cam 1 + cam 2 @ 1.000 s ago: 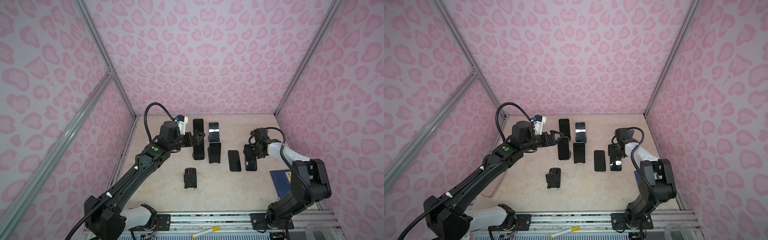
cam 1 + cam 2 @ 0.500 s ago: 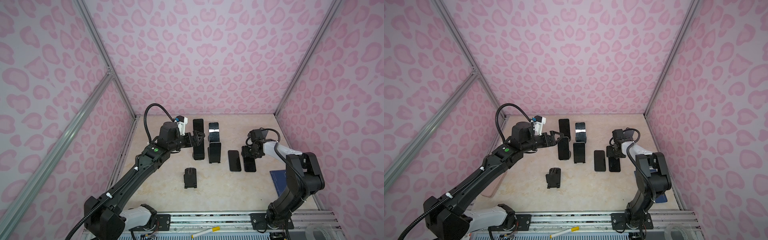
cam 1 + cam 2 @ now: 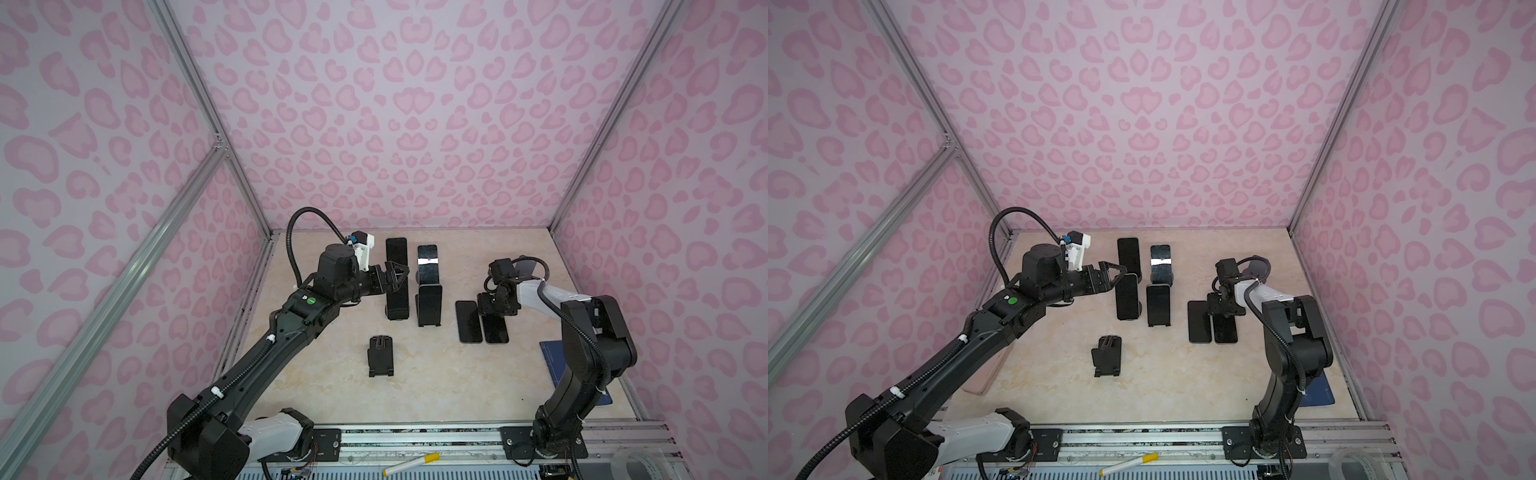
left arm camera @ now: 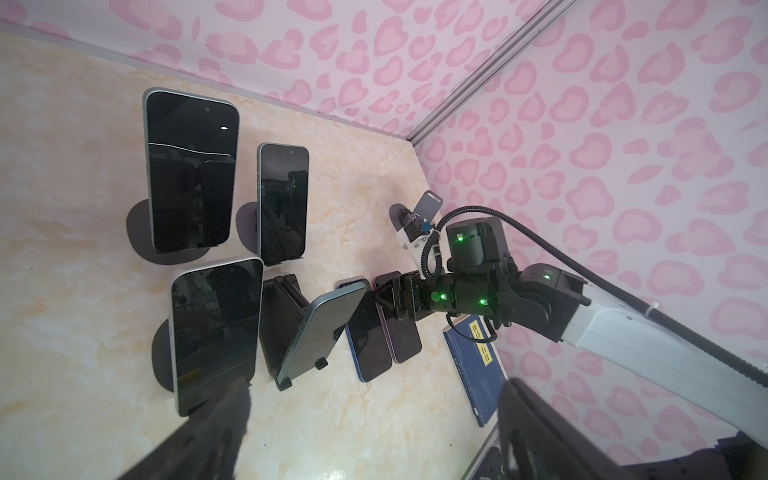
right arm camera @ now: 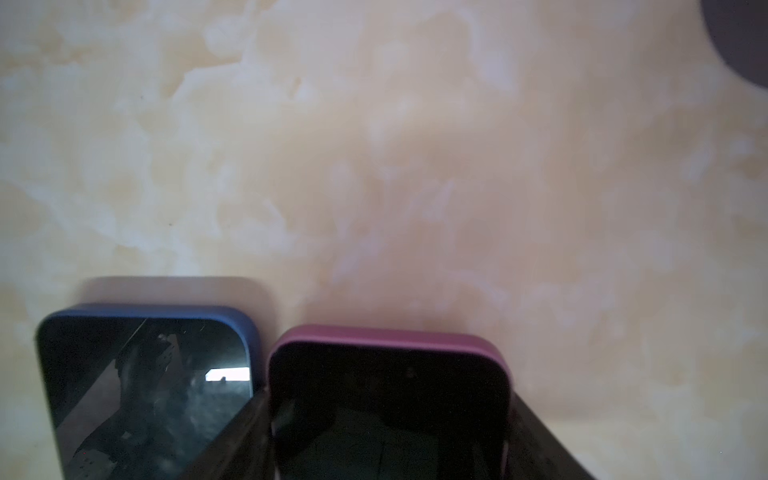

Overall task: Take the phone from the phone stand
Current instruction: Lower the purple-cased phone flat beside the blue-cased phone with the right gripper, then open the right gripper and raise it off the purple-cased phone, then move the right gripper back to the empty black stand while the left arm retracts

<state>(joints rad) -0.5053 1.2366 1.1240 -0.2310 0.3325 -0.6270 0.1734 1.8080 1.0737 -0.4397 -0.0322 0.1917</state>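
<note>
A purple-cased phone sits between the fingers of my right gripper, which is shut on its sides. In both top views this phone lies low on the table beside a blue-cased phone, with the right gripper over its far end. A grey round-based phone stand stands empty behind the right wrist. My left gripper is open and holds nothing, level with the top of the front left phone on its stand.
Three more phones rest on stands: back left, back right, front right. An empty black folding stand sits nearer the front. A blue book lies by the right arm's base. A pink pad lies at the left edge.
The right gripper has shifted the purple phone slightly left, up against the blue phone, and its elbow has swung inward. The left arm has not moved.
</note>
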